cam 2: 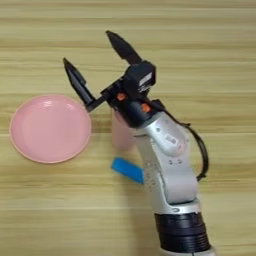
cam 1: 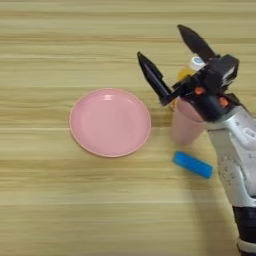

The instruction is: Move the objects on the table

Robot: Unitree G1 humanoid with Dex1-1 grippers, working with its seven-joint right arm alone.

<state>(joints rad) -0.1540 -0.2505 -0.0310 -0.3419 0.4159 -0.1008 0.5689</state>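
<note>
The round pink plate (cam 1: 110,122) lies bare on the table, left of the arm. My right gripper (cam 1: 160,41) hangs to its right, open, its two black fingers (cam 1: 152,77) spread wide with nothing between them. Right under the gripper body stands the pink cup (cam 1: 184,126), its rim partly covered. Behind the gripper the orange-juice bottle (cam 1: 196,63) shows only its white cap and a bit of orange. In the right eye view the gripper (cam 2: 86,47) stands over the cup (cam 2: 121,134) beside the plate (cam 2: 50,129), and the bottle is hidden.
A flat blue block (cam 1: 193,165) lies just in front of the cup, close to the silver forearm (cam 2: 172,170), which comes in from the bottom edge. The light wooden table (cam 1: 60,210) fills the view.
</note>
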